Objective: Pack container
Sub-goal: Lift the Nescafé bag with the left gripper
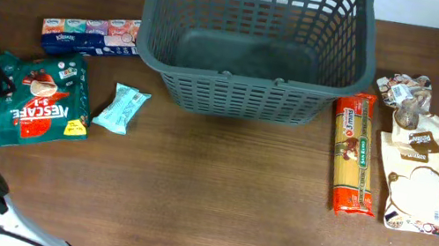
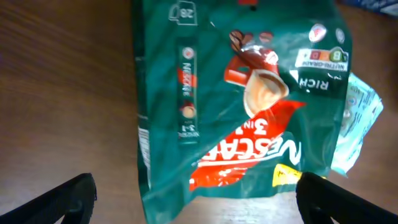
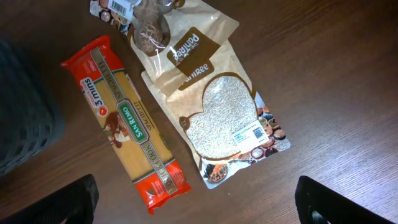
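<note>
At twelve o'clock on the table: container (image 1: 245, 101), a dark grey slotted basket. I see nothing in it, so I judge packing not yet begun.
Nine o'clock: green Nescafé 3-in-1 bag (image 1: 40, 102), lying flat and crinkled.
Ten o'clock: blue tissue pack (image 1: 91, 35), just beside the basket's left wall.
Between bag and basket: pale teal packet (image 1: 121, 108), just beside the bag's edge at its three o'clock.
Three o'clock: San Remo spaghetti packet (image 1: 353, 154), lying lengthwise, with a grain pouch (image 1: 416, 178) alongside it on the outer side.
Two o'clock: small clear packet (image 1: 408, 92), overlapping the top of the pouch. I cannot tell what is in it.
Left gripper (image 2: 196, 190): released, fingers spread wide, grasping nothing, poised above the near end of the Nescafé bag.
Right gripper (image 3: 196, 196): released, fingers wide apart and empty, over bare table near the ends of the spaghetti and pouch.
Step in hand, my judgement: first pick, the Nescafé bag with the left arm.
How I would do it: descend straight and straddle a raised crease or the bag's near edge, not its full width. Close firmly, since the film looks slippery.
Caution: keep the right-hand finger off the teal packet so it is not dragged along.
Carry: lift well above the basket rim before heading to twelve o'clock, and let go low over the floor.
</note>
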You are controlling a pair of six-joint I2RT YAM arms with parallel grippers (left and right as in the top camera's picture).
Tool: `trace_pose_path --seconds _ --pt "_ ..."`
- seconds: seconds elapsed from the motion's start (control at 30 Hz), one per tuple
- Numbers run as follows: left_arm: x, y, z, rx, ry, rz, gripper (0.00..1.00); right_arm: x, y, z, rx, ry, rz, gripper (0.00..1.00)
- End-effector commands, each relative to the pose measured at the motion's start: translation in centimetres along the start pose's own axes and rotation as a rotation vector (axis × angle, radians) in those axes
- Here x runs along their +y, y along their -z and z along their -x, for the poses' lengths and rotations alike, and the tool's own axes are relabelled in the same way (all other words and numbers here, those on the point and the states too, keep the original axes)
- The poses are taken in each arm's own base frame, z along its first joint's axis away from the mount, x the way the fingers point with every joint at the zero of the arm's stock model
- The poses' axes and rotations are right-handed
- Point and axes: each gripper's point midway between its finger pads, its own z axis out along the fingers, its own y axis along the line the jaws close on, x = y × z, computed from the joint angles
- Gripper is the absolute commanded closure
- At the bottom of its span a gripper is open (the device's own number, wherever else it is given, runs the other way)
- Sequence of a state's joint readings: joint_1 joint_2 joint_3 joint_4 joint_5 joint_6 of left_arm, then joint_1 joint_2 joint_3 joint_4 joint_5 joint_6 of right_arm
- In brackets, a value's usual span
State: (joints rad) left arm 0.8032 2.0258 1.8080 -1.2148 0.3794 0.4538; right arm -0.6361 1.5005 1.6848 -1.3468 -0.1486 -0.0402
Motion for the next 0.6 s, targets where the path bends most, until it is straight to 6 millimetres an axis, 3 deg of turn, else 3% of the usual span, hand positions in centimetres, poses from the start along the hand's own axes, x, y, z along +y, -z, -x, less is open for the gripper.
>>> trace_pose_path --seconds 0.0,0.23,0.43,0.53,0.57 --pt "0.3 -3.3 -0.6 0.035 0.017 -0.098 0.0 0.0 0.4 0.1 -0.013 -0.008 0.007 0.01" --pt "1.6 -9.3 -2.9 0.153 0.078 -0.166 0.0 0.0 0.4 0.1 -0.013 -0.008 0.007 0.01" --pt "1.7 -12.3 -3.6 0.18 0.105 -0.228 0.0 0.0 0.4 0.1 -0.013 -0.008 0.007 0.01" --pt "1.6 -13.1 -3.8 0.187 0.108 -0.243 0.11 0.0 0.4 0.1 -0.013 -0.008 0.007 0.01" --pt "1.4 -13.1 -3.7 0.179 0.111 -0.258 0.31 0.0 0.4 0.1 -0.013 -0.008 0.006 0.01"
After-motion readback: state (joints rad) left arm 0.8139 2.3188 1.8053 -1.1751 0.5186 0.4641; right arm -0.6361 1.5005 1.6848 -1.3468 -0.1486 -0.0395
